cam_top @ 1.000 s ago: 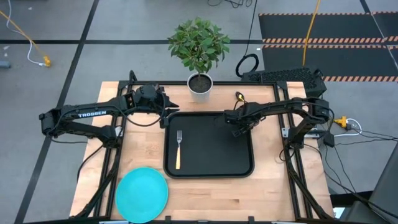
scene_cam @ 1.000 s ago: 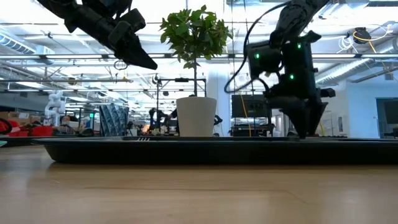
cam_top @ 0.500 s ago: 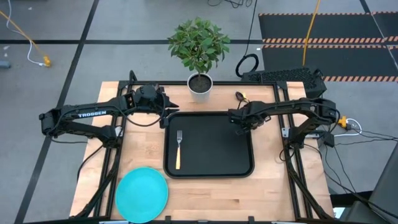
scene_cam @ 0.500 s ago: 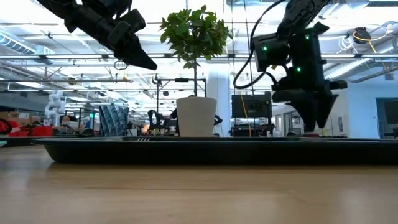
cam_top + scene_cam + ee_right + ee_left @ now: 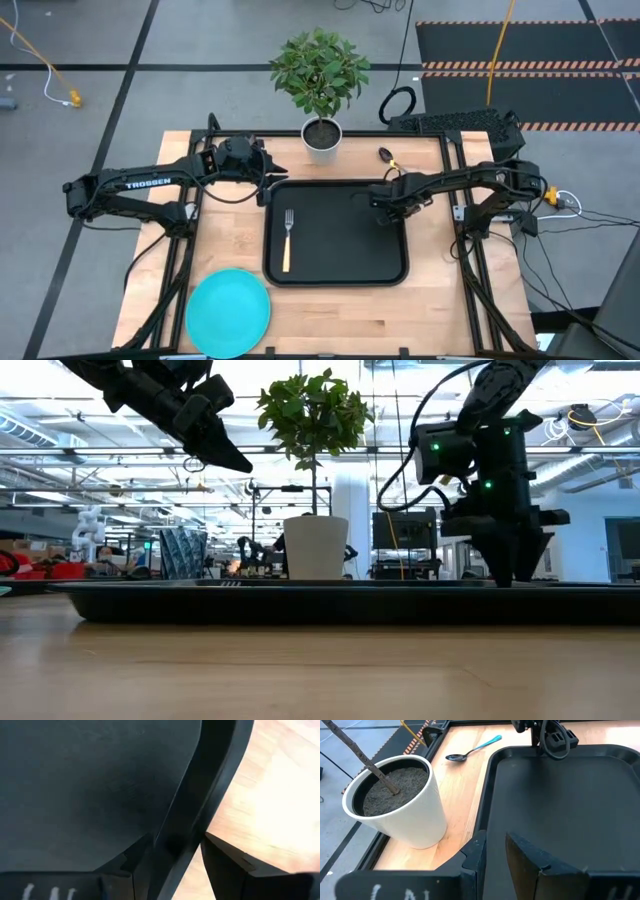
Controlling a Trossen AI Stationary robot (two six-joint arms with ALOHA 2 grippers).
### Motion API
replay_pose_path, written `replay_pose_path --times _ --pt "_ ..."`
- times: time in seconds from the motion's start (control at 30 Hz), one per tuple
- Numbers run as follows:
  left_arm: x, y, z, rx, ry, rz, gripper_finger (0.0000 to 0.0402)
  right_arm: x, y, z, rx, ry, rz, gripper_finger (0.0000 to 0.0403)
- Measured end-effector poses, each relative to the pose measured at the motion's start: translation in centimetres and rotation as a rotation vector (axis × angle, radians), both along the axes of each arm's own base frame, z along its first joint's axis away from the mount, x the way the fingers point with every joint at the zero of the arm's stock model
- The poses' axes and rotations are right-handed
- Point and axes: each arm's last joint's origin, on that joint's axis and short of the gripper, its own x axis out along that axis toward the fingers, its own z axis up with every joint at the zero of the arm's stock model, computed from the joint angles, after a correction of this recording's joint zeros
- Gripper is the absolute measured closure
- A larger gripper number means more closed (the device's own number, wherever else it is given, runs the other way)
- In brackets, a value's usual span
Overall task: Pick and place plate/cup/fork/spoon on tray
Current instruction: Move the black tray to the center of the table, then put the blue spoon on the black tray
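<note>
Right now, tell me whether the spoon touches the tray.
Apart. In the left wrist view bare wood shows between the spoon and the tray rim.

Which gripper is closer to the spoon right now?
Right. The right gripper is over the tray's right edge, just in front of the spoon. The left gripper sits across the table, beyond the plant pot.

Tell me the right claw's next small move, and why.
Probably move the right claw from the tray rim toward the spoon. Its open fingers stand on either side of that rim at the tray's right edge, low over it and holding nothing. The left claw waits by the tray's far left corner.
</note>
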Motion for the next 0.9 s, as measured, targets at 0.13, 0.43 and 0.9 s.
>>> replay_pose_path --times 0.13,0.43,0.9 --pt "0.0 0.0 0.0 0.0 0.0 0.0 0.0325 0.3 0.0 0.0 0.017 -0.03 0.004 0.0248" --pt "0.0 0.0 0.0 0.0 0.0 0.0 0.0325 0.0 0.1 0.4 0.018 -0.034 0.023 0.0248" --pt "0.1 0.0 0.2 0.011 -0.018 -0.001 0.0325 -2.5 -3.9 7.5 -0.285 -0.232 0.137 0.0248"
